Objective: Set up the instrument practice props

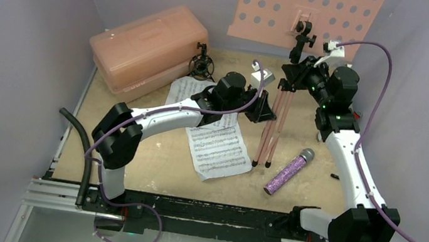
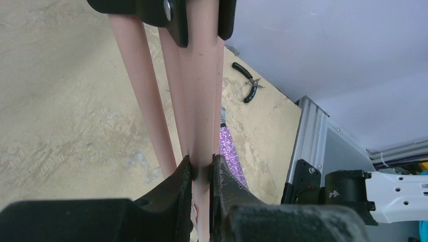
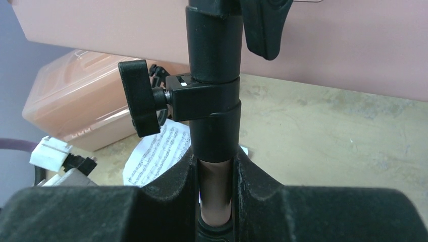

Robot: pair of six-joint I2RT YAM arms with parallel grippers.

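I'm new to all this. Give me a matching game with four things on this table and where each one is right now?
Things:
1. pink music stand
2. glittery microphone
3. sheet-music pages
4. black mini tripod

Places:
A. lying flat, left of the stand's legs
B. standing beside the pink case
C. gripped by the left gripper and the right gripper
D. lying right of the stand's legs

Pairs: 1-C, 2-D, 3-A, 4-B

Pink stand (image 1: pixel 256 32), glittery purple microphone (image 1: pixel 285 174)
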